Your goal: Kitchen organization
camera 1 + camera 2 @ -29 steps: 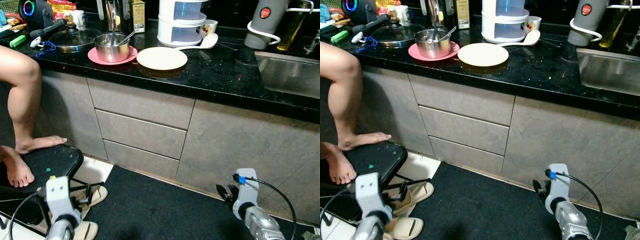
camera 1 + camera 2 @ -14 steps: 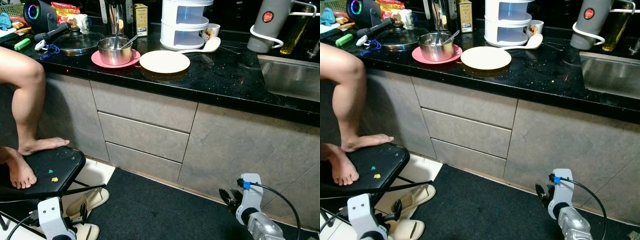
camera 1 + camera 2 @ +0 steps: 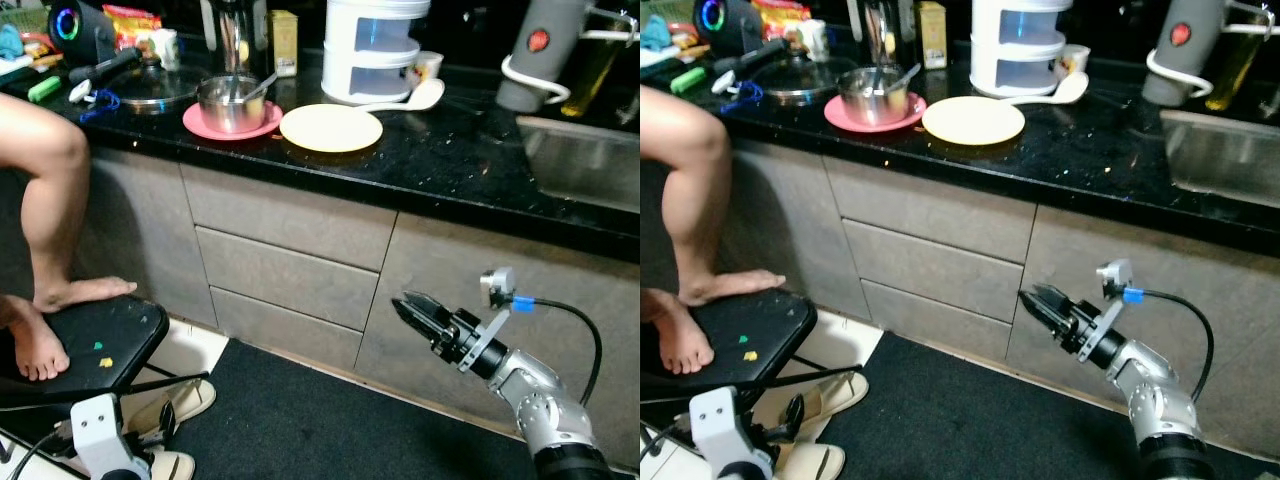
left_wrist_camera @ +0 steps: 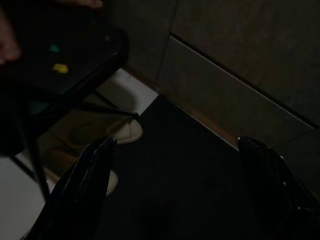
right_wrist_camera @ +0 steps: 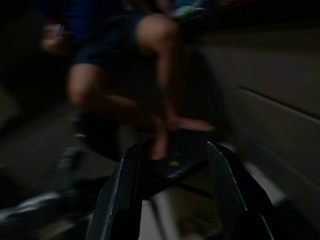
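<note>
Kitchen worktop (image 3: 440,165) items, with both grippers low before the cabinet fronts.

Right gripper (image 3: 408,304): jaws parted by a narrow gap, holding nothing, raised in front of the grey cabinet door right of the drawers below the worktop edge; its wrist view is blurred, so the gap is perhaps wider than it looks. Left gripper (image 4: 175,190): jaws spread wide and empty, hanging low over the dark floor mat (image 3: 320,420) near a pair of slippers (image 3: 180,400). On the black worktop: a steel pot (image 3: 228,100) with utensils standing on a pink plate (image 3: 205,122); just beside it a cream plate (image 3: 331,128); behind that a white tiered container (image 3: 372,50) and a white spoon (image 3: 415,96); a glass lid (image 3: 150,82) to the pot's left; a sink (image 3: 575,160) at the right end. A person's bare feet (image 3: 40,350) rest on a black stool (image 3: 110,345) at left.
</note>
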Robot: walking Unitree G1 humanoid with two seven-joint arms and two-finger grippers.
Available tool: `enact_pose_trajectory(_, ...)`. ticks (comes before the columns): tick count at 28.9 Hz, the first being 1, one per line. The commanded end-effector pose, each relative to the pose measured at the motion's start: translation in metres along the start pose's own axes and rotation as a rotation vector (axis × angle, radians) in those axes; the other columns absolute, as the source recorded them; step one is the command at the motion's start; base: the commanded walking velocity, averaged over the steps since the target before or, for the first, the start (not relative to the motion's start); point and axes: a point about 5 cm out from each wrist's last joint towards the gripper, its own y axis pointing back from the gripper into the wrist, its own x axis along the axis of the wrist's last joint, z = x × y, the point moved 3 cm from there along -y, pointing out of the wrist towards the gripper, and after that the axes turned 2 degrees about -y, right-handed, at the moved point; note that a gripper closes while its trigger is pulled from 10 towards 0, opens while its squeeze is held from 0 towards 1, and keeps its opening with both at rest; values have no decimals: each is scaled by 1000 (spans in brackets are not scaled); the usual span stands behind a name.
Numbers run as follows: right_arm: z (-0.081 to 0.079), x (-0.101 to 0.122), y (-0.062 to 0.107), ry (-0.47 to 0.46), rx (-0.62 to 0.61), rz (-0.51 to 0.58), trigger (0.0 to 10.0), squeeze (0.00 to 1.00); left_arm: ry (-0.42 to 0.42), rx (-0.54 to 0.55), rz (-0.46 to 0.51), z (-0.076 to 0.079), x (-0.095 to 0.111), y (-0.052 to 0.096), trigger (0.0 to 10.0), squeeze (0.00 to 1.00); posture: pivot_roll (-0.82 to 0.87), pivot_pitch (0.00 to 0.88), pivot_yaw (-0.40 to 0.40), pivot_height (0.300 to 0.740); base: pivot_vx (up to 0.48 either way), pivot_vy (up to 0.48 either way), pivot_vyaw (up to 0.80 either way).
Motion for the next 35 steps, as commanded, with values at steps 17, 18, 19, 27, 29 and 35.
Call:
enact_pose_trajectory(17, -103, 76, -77, -85, 487, 280, 10000, 0, 4, -21, -28, 0, -4, -4, 10000, 0, 40, 0, -42, 732, 359, 0, 0)
enact_pose_trajectory(18, -111, 86, -78, -93, 535, 313, 10000, 0, 3, -22, -28, 0, -4, -4, 10000, 0, 47, 0, -48, 732, 356, 0, 0)
enact_pose_trajectory(19, -113, 89, -78, -96, 545, 321, 10000, 0, 3, -22, -27, 0, -4, -5, 10000, 0, 47, 0, -48, 732, 356, 0, 0)
enact_pose_trajectory(27, -115, 130, -119, 140, 329, 354, 10000, 0, 2, -26, -23, 1, -3, -7, 10000, 0, 52, 0, -52, 732, 337, 0, 0)
enact_pose_trajectory(29, -107, 143, -125, 253, 225, 339, 10000, 0, 3, -28, -23, 2, -3, -7, 10000, 0, 58, 0, -56, 732, 296, 0, 0)
enact_pose_trajectory(35, -112, 144, -119, 568, 226, 144, 10000, 0, 2, -37, -19, 4, -4, -7, 10000, 0, 56, 0, -58, 732, 49, 0, 0)
